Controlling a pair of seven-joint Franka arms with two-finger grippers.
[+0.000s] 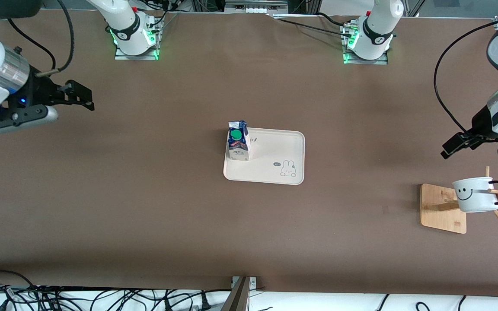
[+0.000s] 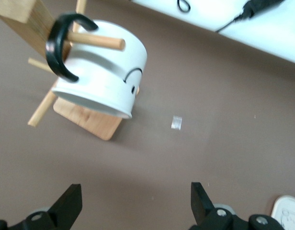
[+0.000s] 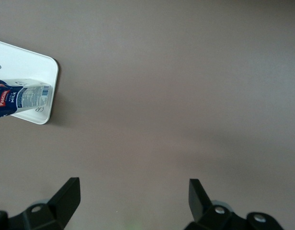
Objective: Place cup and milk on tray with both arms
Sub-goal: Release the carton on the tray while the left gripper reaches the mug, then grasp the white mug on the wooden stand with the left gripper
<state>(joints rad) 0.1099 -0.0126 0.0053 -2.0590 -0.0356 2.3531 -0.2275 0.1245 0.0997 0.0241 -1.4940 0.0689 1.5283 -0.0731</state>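
Observation:
The milk [image 1: 237, 141], a blue and white carton with a green cap, stands upright on the cream tray [image 1: 275, 164], at the tray's corner toward the right arm's end. The cup [image 1: 475, 194], white with a smiley face, hangs by its black handle on a wooden rack peg at the left arm's end. My left gripper [image 1: 451, 148] is open and empty, up in the air just off the rack. In the left wrist view the cup [image 2: 102, 76] lies ahead of the open gripper [image 2: 135, 201]. My right gripper [image 1: 85, 98] is open and empty over bare table. The right wrist view shows its gripper [image 3: 133, 199], the milk [image 3: 23, 98] and the tray [image 3: 28, 64].
The wooden rack [image 1: 442, 208] has a flat base and several pegs sticking out around the cup. Cables [image 1: 59, 298] lie along the table edge nearest the front camera. A small tape mark [image 2: 176, 122] is on the table near the rack.

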